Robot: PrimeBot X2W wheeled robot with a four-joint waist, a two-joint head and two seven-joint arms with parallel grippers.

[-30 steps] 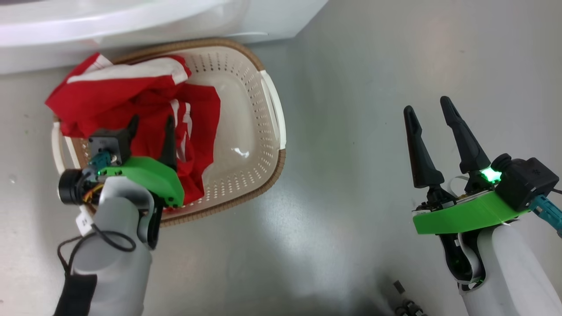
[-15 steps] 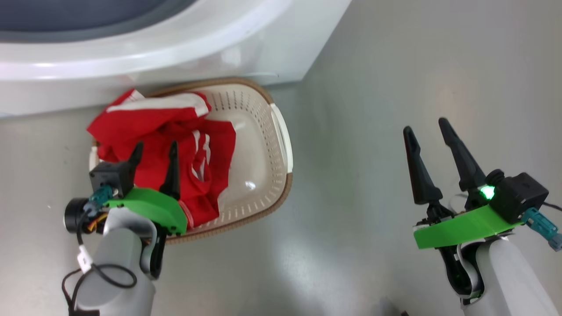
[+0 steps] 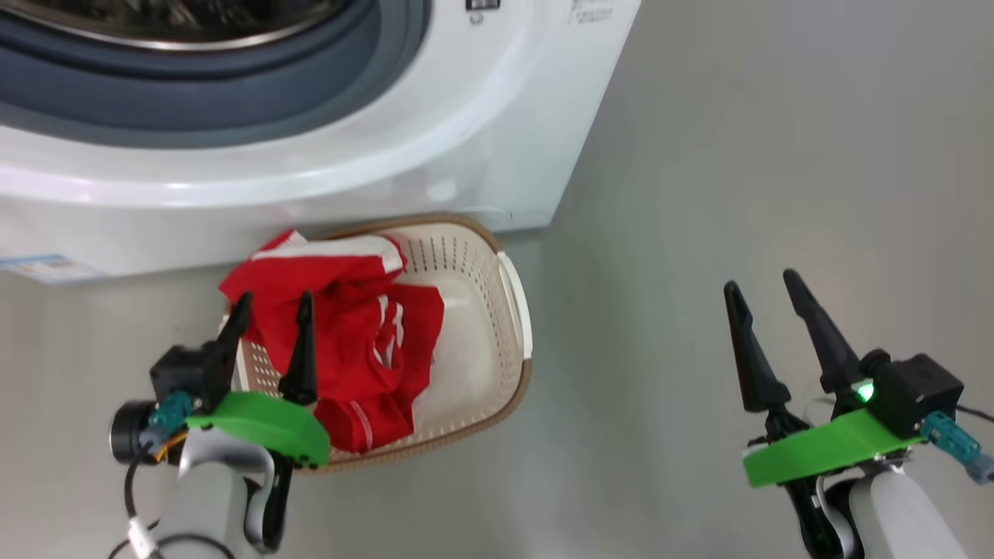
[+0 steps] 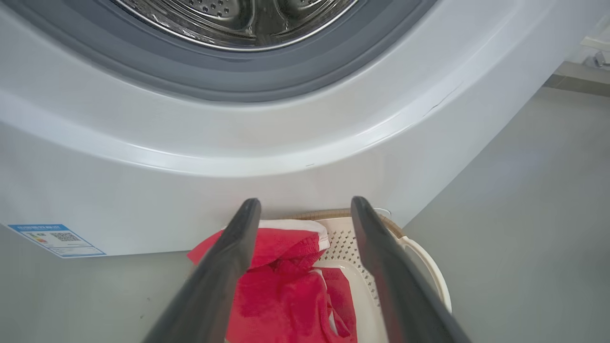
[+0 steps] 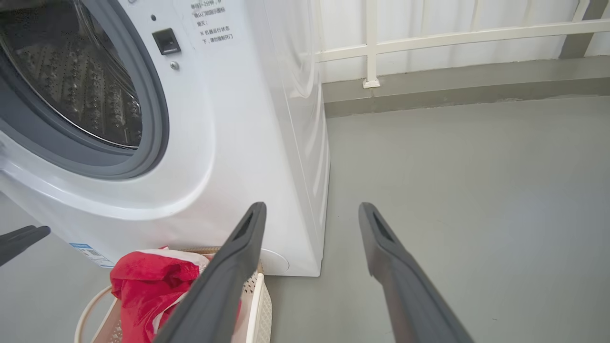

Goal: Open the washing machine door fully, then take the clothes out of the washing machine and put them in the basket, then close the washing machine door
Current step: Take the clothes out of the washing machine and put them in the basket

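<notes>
The white washing machine (image 3: 466, 116) stands with its grey-ringed port uncovered, and the steel drum (image 4: 238, 19) shows inside. The washing machine door is out of view. In front of the machine, the cream basket (image 3: 466, 264) sits on the floor with the red clothes (image 3: 349, 341) heaped in its left half. My left gripper (image 3: 273, 310) is open over the basket's near left corner, well above the clothes, with nothing between its fingers. My right gripper (image 3: 761, 283) is open and empty over bare floor, well right of the basket. The left wrist view looks over the clothes (image 4: 281, 295) at the machine's front.
A blue label (image 3: 46, 268) is stuck low on the machine's front. Grey floor (image 3: 699, 155) stretches to the right of the machine and the basket. A white railing (image 5: 371, 47) on a low kerb runs along the back.
The head camera has tilted up, bringing the machine's port into view. My left gripper has risen higher above the clothes. Both grippers stay open.
</notes>
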